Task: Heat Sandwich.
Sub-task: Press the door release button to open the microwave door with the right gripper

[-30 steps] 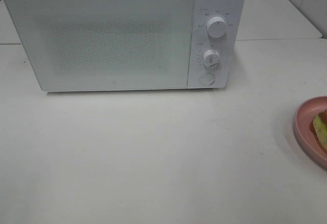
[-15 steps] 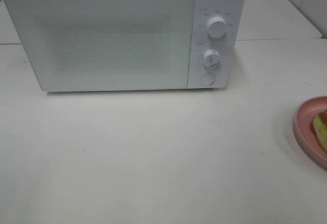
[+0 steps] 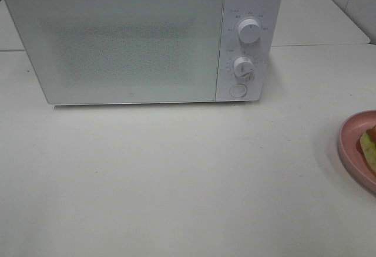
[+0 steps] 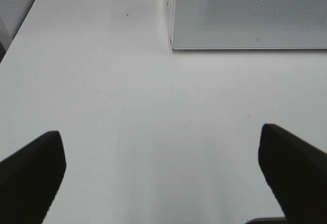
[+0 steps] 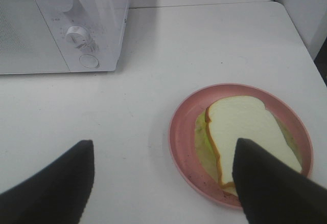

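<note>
The sandwich [image 5: 245,132] lies on a round pink plate [image 5: 180,132], with a white bread slice on top and green showing at its edge. In the exterior high view only a part of the sandwich [image 3: 369,146] and the plate [image 3: 351,142] shows at the right edge. My right gripper [image 5: 163,150] hovers open above them, one finger over the sandwich and the other over bare table. Open and holding nothing, my left gripper [image 4: 159,134] hangs over the table in front of the white microwave [image 3: 141,40], whose door is shut. Neither arm appears in the exterior high view.
The microwave carries two knobs [image 3: 249,31] and a round button [image 3: 237,90] on its right panel. It also shows as the microwave [image 4: 245,14] in the left wrist view and the microwave [image 5: 61,24] in the right wrist view. A second white table [image 3: 317,16] adjoins behind.
</note>
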### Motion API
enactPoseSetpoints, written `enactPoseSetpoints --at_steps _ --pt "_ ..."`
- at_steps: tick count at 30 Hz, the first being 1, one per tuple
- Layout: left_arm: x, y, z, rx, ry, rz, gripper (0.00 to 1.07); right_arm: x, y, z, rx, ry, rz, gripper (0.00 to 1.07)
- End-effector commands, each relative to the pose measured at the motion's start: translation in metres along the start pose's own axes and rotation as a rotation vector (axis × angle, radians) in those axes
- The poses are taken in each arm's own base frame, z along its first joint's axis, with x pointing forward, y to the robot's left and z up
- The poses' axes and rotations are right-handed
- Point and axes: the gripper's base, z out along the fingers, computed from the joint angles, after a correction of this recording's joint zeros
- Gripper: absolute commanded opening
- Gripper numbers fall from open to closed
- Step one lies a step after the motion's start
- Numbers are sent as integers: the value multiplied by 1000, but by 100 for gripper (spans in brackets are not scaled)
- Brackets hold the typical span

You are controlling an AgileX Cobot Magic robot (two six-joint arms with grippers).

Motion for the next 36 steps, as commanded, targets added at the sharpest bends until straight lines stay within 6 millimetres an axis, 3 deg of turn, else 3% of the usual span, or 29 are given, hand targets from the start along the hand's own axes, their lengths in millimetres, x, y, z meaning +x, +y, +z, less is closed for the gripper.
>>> enactPoseSetpoints --at_steps 1,20,36 --pt "2 0 -3 0 -30 -1 97 -11 2 11 -6 -13 -9 73" --pt "2 0 -3 0 -30 -1 97 -43 10 76 -20 4 -23 73" --pt "2 0 -3 0 -30 -1 97 -54 15 131 -36 0 -30 73"
